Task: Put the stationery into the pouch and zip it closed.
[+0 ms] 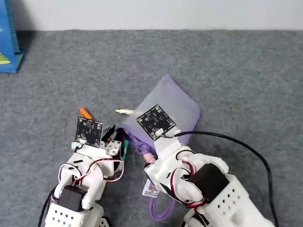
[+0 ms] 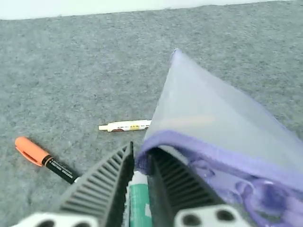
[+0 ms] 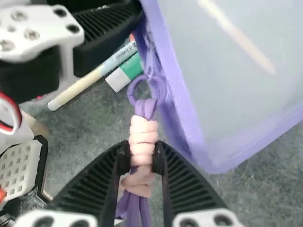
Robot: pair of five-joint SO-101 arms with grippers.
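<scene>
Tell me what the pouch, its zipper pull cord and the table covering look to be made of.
The pouch looks like soft frosted plastic, semi-matte: its wall is hazy yet lets pale shapes show through. Its purple edging looks like woven tape. The pull cord seems textile, pink and purple, knotted in soft coils. The table covering is probably grey felt or short-pile carpet: matte, with a fuzzy grain.

— What is underneath everything?
— A grey felt-like mat (image 1: 236,71), running back to a white wall (image 1: 165,14) along the far edge.
— Anything in the far left corner?
— A blue object (image 1: 7,42) standing on the mat, cut off by the frame; possibly a box or a book.
</scene>
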